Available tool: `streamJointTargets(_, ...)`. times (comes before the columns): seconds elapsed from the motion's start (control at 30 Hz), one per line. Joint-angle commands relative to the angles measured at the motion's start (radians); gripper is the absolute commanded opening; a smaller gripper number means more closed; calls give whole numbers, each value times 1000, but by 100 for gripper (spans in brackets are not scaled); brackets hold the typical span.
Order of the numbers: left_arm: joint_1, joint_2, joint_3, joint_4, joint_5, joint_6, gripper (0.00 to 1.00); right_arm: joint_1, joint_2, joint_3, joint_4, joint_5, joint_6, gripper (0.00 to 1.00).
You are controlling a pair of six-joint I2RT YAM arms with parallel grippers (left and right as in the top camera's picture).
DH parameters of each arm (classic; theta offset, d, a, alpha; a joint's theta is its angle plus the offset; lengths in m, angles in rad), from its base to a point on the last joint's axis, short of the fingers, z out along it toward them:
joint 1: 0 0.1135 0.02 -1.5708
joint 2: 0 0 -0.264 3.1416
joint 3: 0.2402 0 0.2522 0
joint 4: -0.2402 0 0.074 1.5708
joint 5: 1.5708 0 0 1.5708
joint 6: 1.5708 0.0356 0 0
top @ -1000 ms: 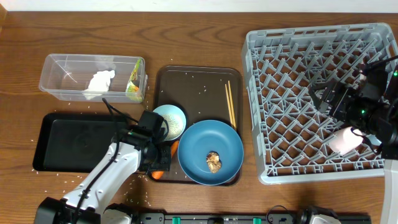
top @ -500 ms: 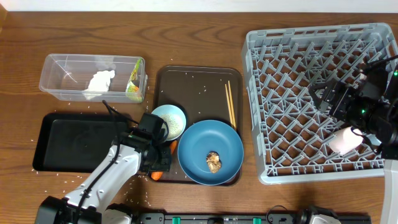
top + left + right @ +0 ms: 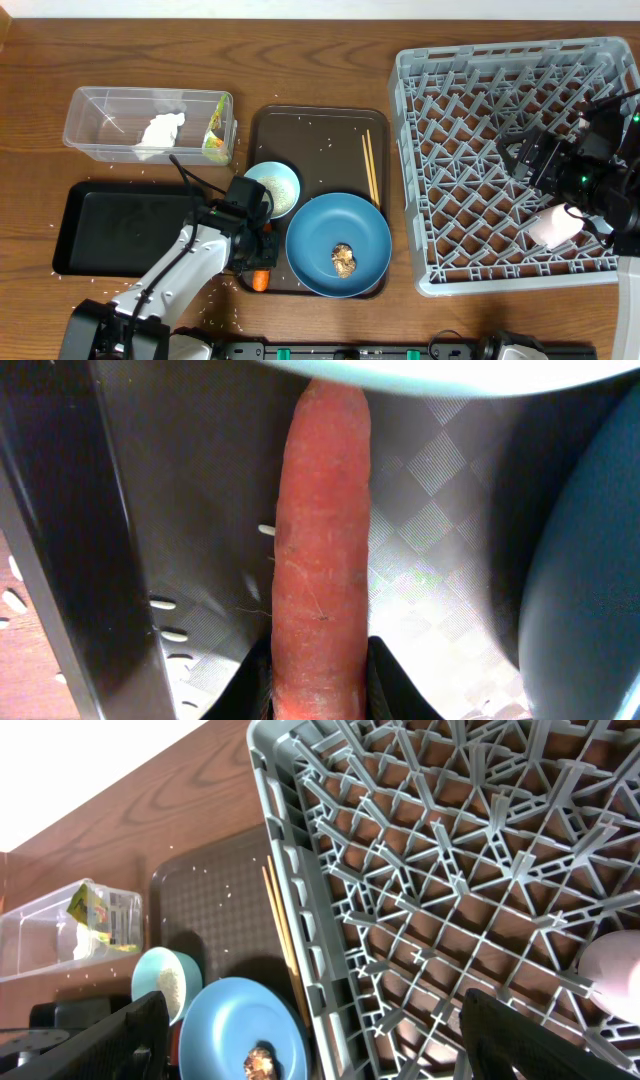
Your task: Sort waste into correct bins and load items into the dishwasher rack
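My left gripper (image 3: 255,262) is shut on the orange carrot (image 3: 260,281), whose far end reaches under the small bowl's rim in the left wrist view (image 3: 320,540). It is held low over the brown serving tray (image 3: 310,140). The small pale bowl (image 3: 272,188) holds rice. The dark-blue dish (image 3: 325,225) carries the brown food lump (image 3: 344,260). The chopsticks (image 3: 370,165) lie on the tray. My right gripper (image 3: 530,158) is open and empty above the grey rack (image 3: 480,130), where the pink cup (image 3: 553,226) lies.
The clear tub (image 3: 100,110) at the back left holds the white napkin (image 3: 160,133) and the yellow-green wrapper (image 3: 215,135). The black tray (image 3: 120,230) lies left of my left arm. Rice grains are scattered on the serving tray and the table.
My left gripper has shifted slightly and the carrot's near end has swung a little to the right. The small bowl has moved slightly toward the back. The right arm has not moved.
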Motion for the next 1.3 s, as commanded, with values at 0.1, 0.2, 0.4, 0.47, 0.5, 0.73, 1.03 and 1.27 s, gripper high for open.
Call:
streamJointTargets(0.1, -3, -31, 39, -97, -16, -17, 14, 7, 0, 0, 0, 0, 9, 86)
streamJointTargets(0.2, -3, -95, 82, -166, -16, -17, 14, 6, 0, 0, 1, 0, 9, 86)
streamJointTargets(0.4, 37, -216, 166, -271, -40, -56, 13, 7, 0, 0, 1, 0, 9, 86)
streamJointTargets(0.47, 76, -247, 188, -318, -111, -115, 11, 7, 0, 0, 1, 0, 9, 87)
streamJointTargets(0.5, 102, -261, 193, -338, -151, -146, 10, 7, 0, 0, 1, 0, 9, 87)
streamJointTargets(0.73, 348, -287, 194, -344, -222, -178, 10, 7, 0, 0, 1, 0, 9, 87)
streamJointTargets(1.03, 750, -249, 176, -177, -257, -344, 10, 7, 0, 0, -1, 0, 9, 87)
streamJointTargets(1.27, 858, -139, 140, -129, -257, -564, 10, 7, 0, 0, -1, 0, 9, 87)
